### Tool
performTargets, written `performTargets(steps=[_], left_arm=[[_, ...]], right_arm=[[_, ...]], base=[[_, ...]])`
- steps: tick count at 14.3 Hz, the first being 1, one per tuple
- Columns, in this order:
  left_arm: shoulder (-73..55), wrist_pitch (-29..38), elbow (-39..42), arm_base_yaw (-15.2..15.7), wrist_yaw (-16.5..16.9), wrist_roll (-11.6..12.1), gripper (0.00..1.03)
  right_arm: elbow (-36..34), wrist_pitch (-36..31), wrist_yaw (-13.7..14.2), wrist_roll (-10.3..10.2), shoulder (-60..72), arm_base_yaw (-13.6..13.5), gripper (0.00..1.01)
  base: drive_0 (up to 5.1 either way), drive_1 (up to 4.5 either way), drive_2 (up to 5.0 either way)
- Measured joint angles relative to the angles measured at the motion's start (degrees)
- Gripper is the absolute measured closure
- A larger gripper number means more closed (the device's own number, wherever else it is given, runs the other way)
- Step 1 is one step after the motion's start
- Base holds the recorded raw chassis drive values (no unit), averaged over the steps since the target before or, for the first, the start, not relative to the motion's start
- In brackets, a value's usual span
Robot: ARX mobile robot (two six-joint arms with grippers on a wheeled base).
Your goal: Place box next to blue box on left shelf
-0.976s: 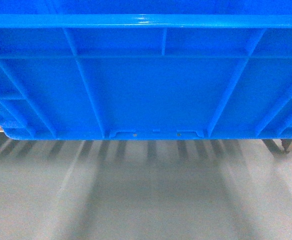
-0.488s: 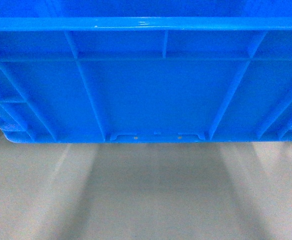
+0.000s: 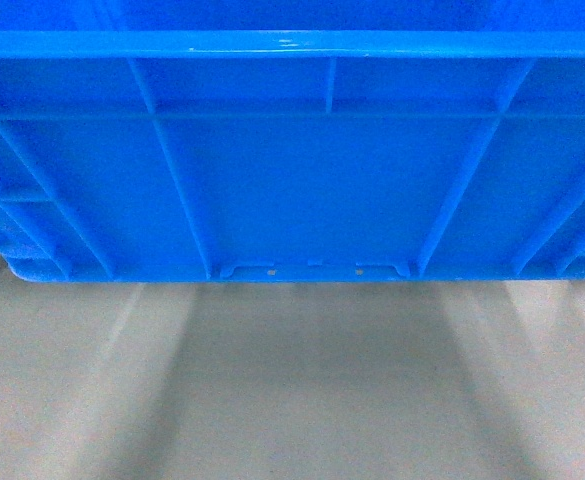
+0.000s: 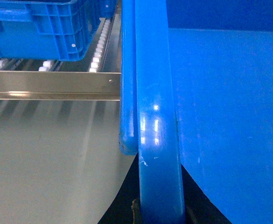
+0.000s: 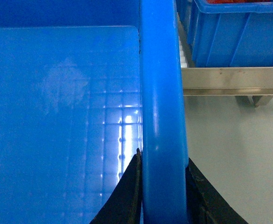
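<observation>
Straddling the thick rim of the box [image 3: 302, 190], each claw shows only as dark fingers at the 6 o'clock edge of its own wrist view. The left claw [image 4: 158, 212] has one finger on either side of the left-hand rim, pressed against it and clamped there. The right claw [image 5: 163, 196] pinches the right-hand rim the same way, with black fingers [image 5: 127, 196] inside the crate and others outside. Both arms themselves are out of sight, and the head view shows neither claw.

In the head view the box fills the upper half, its ribbed near wall facing the camera, the rim running from 9 o'clock to 3 o'clock, so the long axis lies across the view. Its open top faces up, and its base edge with small notches hangs above the pale grey floor [image 3: 292, 400], clear of it. Both ends of the crate are cut off by the frame.

From the left wrist, the left shelf [image 4: 99, 42] appears toward 11 o'clock: white rollers behind a metal rail [image 4: 52, 86], carrying another blue box [image 4: 38, 28], partly cropped. The held box is near this rail; whether it touches is unclear. From the right wrist, a further blue crate [image 5: 239, 32] sits at 1 o'clock behind a similar rail.
</observation>
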State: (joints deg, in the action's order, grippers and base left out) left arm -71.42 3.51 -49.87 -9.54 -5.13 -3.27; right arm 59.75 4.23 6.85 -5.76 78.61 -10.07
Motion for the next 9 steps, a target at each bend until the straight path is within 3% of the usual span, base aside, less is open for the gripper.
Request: performTargets(steps=[2,9], left_arm=[[0.0,0.0,0.0,0.0,0.0,0.0,0.97],[0.2,0.3,0.0,0.0,0.0,0.2,0.97]], right_arm=[[0.0,0.0,0.0,0.0,0.0,0.0,0.84],[0.0,0.0,0.0,0.0,-0.1,0.0,0.84]], base=[[0.0,0.0,0.0],[0.1,4.33,-4.2]])
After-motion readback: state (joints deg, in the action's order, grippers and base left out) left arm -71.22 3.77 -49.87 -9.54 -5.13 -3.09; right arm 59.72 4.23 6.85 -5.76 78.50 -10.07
